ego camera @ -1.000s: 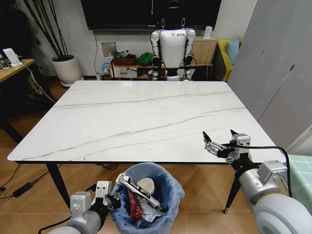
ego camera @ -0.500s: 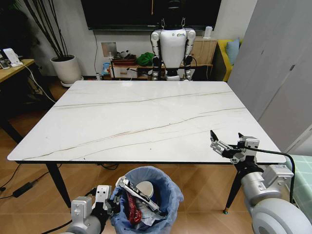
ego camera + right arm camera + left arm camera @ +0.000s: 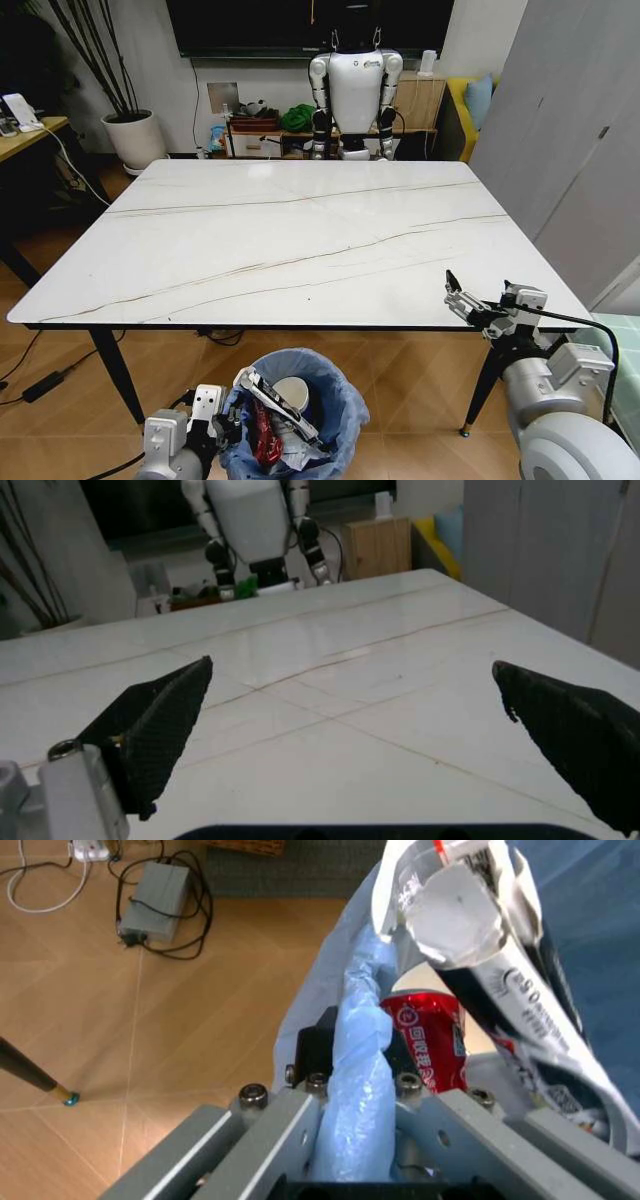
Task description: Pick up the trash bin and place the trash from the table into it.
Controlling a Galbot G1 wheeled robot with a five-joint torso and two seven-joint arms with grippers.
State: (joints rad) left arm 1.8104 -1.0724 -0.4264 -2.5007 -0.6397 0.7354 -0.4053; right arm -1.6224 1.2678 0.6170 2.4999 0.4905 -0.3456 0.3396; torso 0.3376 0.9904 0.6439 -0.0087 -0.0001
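Nearest the robot, below the front edge of the table (image 3: 300,240), the trash bin (image 3: 345,410) hangs off the floor in the left gripper (image 3: 222,428), which is clenched on the bin's left rim; the left wrist view shows the light-blue bag (image 3: 355,1087) bunched and pinched between the two jaws. Inside the bin: crushed red can (image 3: 430,1039), black-white stick wrapper (image 3: 280,400), paper cup (image 3: 292,392), all piled against each other. Bin sits under the table's near edge, toward the left of centre.

Right gripper (image 3: 480,305) hovers at the table's near right corner, just above the marble top, fingers (image 3: 160,720) spread wide and holding nothing.

Farther back, a white humanoid robot (image 3: 355,90) stands beyond the table's far edge, and a white plant pot (image 3: 135,140) stands at far left.
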